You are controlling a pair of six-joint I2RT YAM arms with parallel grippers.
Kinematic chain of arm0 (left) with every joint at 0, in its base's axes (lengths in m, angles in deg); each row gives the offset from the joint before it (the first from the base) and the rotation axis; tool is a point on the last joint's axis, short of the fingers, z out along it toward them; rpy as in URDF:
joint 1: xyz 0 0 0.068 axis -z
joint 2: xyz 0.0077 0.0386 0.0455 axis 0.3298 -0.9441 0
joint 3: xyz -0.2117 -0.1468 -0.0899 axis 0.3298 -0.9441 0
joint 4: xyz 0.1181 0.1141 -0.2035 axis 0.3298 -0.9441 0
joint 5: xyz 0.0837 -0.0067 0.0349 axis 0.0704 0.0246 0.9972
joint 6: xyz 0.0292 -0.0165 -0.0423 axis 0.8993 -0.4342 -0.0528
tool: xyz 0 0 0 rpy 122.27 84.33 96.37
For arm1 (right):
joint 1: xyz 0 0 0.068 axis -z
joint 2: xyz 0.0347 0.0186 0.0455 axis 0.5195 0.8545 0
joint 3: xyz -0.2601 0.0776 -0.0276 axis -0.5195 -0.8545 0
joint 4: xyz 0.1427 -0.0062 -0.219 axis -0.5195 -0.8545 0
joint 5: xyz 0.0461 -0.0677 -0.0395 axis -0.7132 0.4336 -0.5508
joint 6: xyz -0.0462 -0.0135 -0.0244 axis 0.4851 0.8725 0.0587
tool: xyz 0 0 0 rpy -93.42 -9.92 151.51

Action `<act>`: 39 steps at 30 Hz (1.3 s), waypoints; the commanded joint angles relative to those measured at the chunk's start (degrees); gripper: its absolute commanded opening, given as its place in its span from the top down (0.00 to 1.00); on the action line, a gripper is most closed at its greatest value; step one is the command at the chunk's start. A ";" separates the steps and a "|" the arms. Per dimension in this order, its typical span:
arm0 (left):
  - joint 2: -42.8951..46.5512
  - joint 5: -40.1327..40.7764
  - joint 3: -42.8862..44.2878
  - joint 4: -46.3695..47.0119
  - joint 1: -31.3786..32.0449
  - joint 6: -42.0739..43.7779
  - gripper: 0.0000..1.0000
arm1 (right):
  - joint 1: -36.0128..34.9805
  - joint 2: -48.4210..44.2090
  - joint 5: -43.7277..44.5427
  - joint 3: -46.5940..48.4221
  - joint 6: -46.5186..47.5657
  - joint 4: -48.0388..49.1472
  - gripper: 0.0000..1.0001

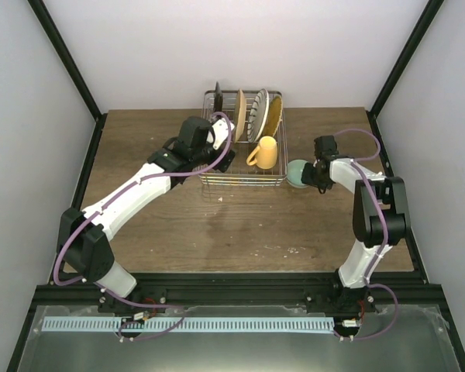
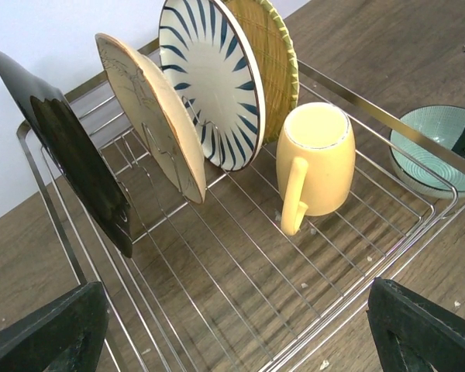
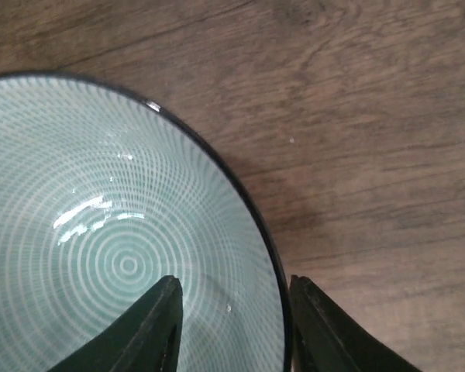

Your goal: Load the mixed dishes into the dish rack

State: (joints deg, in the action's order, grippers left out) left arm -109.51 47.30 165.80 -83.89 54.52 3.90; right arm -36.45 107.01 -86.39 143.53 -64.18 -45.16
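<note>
The dish rack holds several plates on edge: a dark one, a beige one, a striped one and a woven yellow one. A yellow mug stands upside down on the rack's grid floor. The mint-green bowl sits on the table just right of the rack. My right gripper straddles its rim, one finger inside and one outside, jaws partly closed with a gap still showing inside. My left gripper hovers wide open over the rack's bare near-left floor.
The rack stands at the back middle of the wooden table. Black frame posts and white walls border the table on the left, right and back. The bowl lies right against the rack's outer wire.
</note>
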 commanded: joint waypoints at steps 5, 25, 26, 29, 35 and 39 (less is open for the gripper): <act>0.17 -0.59 0.12 0.68 -0.93 -0.44 0.07 | 0.40 2.46 0.35 0.76 0.01 4.29 0.94; 2.30 -15.85 -2.37 2.76 -6.25 -6.58 0.07 | 13.39 -14.70 -3.72 3.33 3.20 -6.19 0.99; 2.44 -18.28 -2.53 3.13 -6.52 -7.23 0.07 | 14.67 -16.03 -7.71 3.33 3.49 -5.73 0.99; 2.91 -25.62 -3.09 5.54 -6.97 -9.55 0.07 | 16.55 -18.66 -22.56 3.05 3.95 -2.17 0.99; 2.77 -35.49 -5.72 13.49 -7.88 -17.03 0.07 | 16.31 -20.85 -55.52 -3.93 -6.54 15.01 0.99; 2.06 -37.53 -7.49 16.17 -8.23 -18.14 0.07 | 15.22 -20.70 -64.92 -6.74 -11.54 22.26 0.99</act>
State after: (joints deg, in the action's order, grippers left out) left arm -107.78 15.71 160.00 -73.05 46.91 -10.78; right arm -20.34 87.10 -131.88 138.13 -69.05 -34.25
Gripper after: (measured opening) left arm 0.928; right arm 0.069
